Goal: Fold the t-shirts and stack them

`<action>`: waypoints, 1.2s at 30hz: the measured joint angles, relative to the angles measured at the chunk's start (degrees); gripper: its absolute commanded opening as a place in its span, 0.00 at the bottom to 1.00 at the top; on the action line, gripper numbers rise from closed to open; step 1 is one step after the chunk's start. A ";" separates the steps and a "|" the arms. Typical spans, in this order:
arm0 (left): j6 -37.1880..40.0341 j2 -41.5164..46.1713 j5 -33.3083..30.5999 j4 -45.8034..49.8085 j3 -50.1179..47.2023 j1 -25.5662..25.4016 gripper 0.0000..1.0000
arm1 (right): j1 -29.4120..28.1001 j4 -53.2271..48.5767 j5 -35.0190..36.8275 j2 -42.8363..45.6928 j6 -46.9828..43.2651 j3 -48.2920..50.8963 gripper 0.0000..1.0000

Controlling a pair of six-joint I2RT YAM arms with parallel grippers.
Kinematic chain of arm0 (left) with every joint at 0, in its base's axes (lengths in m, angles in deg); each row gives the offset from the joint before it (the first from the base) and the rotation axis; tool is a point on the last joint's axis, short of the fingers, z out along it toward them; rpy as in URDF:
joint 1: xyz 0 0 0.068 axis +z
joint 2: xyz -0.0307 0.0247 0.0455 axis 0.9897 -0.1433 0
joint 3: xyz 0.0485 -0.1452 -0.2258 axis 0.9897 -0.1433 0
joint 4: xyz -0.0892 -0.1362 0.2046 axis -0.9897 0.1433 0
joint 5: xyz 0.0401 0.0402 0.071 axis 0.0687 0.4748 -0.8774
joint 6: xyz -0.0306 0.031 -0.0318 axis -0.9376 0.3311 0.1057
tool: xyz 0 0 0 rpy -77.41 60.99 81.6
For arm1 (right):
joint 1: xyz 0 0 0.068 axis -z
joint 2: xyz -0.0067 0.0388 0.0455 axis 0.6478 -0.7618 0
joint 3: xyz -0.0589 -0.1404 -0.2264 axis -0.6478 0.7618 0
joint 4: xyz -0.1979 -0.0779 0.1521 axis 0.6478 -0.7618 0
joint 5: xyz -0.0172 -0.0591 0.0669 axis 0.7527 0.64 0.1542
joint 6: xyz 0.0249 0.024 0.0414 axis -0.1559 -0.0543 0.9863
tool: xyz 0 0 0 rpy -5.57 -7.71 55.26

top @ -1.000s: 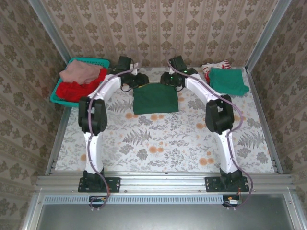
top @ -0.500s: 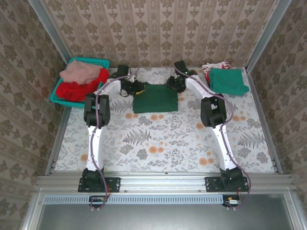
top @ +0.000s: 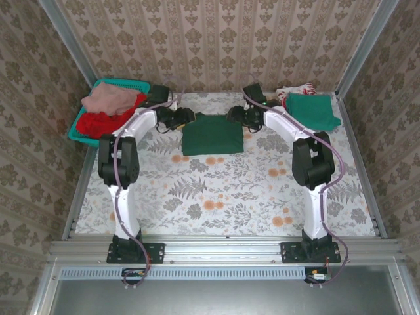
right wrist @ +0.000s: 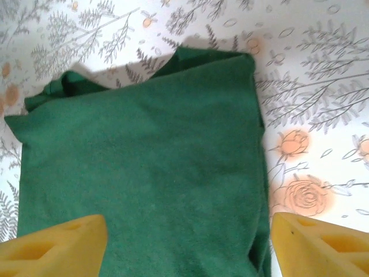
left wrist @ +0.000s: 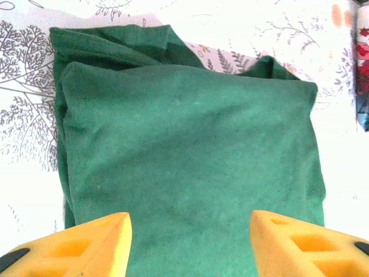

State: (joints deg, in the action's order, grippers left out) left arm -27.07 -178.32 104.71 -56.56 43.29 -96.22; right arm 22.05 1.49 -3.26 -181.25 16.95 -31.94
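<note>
A dark green t-shirt (top: 211,134) lies folded in a flat rectangle on the flowered table at the back middle. My left gripper (top: 182,119) hangs open just off its far left corner, and my right gripper (top: 239,115) hangs open off its far right corner. In the left wrist view the green t-shirt (left wrist: 190,133) spreads beyond the left gripper (left wrist: 190,224), whose yellow fingers (left wrist: 98,242) stand wide apart with nothing gripped. The right wrist view has the same t-shirt (right wrist: 144,167) under the open right gripper (right wrist: 187,228). A teal-green t-shirt (top: 312,110) lies folded at the back right on a white-red one (top: 293,92).
A teal mesh basket (top: 77,133) at the back left holds a dusty pink t-shirt (top: 108,98) on a red one (top: 105,123). Metal rails (top: 77,180) and patterned walls border the table. The table's near half (top: 216,197) is bare cloth.
Both grippers have opened and let go of the dark green t-shirt. They have moved outward from its far edge to either side of its far corners.
</note>
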 measured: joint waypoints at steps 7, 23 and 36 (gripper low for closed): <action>-1.51 -0.42 -0.35 -3.21 -9.33 0.22 0.52 | -0.26 1.55 -1.60 -4.24 -0.74 2.82 0.71; -3.82 0.44 2.78 -10.78 -16.74 1.70 0.72 | -8.76 5.20 -2.03 -2.62 1.64 10.36 0.54; 2.19 0.98 3.82 -6.05 -16.52 3.91 0.68 | -8.50 6.84 3.13 10.38 4.46 25.33 0.63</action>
State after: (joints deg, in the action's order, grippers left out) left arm -24.88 -177.34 108.53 -62.62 26.77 -92.31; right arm 13.54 8.33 -0.14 -170.87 21.41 -6.61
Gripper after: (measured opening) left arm 0.683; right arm 0.632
